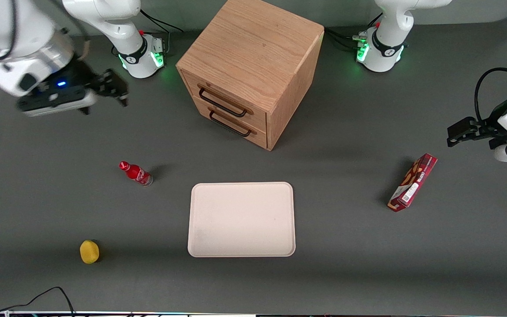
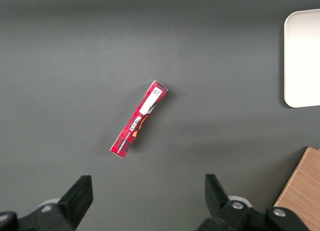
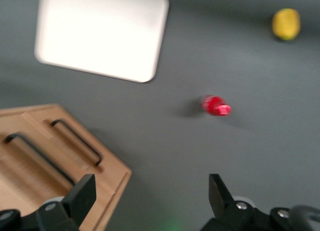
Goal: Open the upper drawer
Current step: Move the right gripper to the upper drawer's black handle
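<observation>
Right now the end effector (image 1: pixel 119 90) hangs wide open and empty above the tabletop (image 1: pixel 346 264), toward the working arm's end, well apart from the cabinet (image 1: pixel 253 66); the upper drawer (image 1: pixel 222 99) sits shut, its black handle (image 1: pixel 222 103) angled that way, so an approach seems underway

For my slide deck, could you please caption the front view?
Open gripper hovers above the table, apart from the cabinet whose upper drawer is shut.
</observation>
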Tool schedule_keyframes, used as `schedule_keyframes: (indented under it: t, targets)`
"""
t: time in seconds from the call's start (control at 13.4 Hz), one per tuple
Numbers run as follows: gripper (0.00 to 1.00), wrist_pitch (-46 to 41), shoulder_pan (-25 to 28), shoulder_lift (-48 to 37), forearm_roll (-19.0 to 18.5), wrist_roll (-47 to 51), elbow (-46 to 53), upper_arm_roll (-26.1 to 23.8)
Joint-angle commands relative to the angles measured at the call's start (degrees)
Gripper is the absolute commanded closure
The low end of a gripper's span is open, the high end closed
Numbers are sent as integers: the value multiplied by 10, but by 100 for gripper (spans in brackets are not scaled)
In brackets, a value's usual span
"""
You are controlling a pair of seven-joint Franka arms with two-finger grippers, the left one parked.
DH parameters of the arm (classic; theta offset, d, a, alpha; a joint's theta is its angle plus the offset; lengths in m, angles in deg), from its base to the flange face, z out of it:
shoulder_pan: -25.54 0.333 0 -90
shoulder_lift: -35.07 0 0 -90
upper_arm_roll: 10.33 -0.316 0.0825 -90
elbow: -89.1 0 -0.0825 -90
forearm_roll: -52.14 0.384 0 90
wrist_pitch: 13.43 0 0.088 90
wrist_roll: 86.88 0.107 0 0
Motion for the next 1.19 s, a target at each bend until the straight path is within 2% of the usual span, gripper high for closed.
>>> schedule_keyframes:
  t: [0.0, 0.07, 0.22, 0.37, 0.67, 0.97, 1.12]
  targets:
    - [0, -4, -1, 25, 70, -14, 23, -24]
    - [0, -4, -1, 40, 94, -21, 36, -33]
    - [0, -4, -1, 81, 136, -137, 45, -39]
    - [0, -4, -2, 108, 160, -243, 45, -39]
    - [0, -11, 0, 186, 222, -381, 39, -39]
    - [0, 6, 11, 225, 241, -392, 26, -50]
    - [0, 46, 11, 217, 243, -386, -15, -69]
